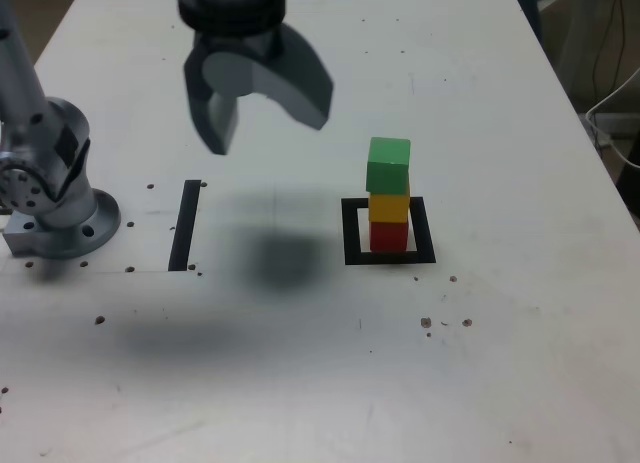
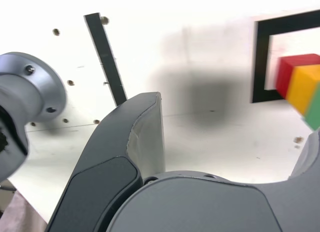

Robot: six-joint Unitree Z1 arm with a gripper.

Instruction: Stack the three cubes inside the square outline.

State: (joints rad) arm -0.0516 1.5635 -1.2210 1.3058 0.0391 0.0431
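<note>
The three cubes stand in one column inside the square outline (image 1: 349, 231), toward the exterior view's right of the desk (image 1: 480, 363). The red cube (image 1: 389, 236) sits at the bottom on the white interior of the frame, the yellow cube (image 1: 389, 206) rests on it, and the green cube (image 1: 388, 165) tops the column. The green cube appears turned slightly and shifted a little toward the exterior view's left relative to the yellow one beneath it, though it is fully supported.

The gripper (image 1: 262, 113) hangs in the air above the desk, to the exterior view's left of the stack and farther back, well apart from the cubes. Its two dark fingers are spread with a clear gap between them, and nothing is held. Its blurred shadow falls on the desk between the straight black strip (image 1: 185, 225) and the square outline.

The arm's grey metal base (image 1: 55, 198) stands at the exterior view's left edge, just beside the black strip.

In the wrist view one dark finger (image 2: 125, 162) fills the foreground, the strip (image 2: 106, 56) and the base (image 2: 25, 101) lie beyond it, and the square outline (image 2: 260, 61) shows at the edge with the red (image 2: 287, 74), yellow (image 2: 305, 86) and green (image 2: 315, 111) cubes partly cut off
</note>
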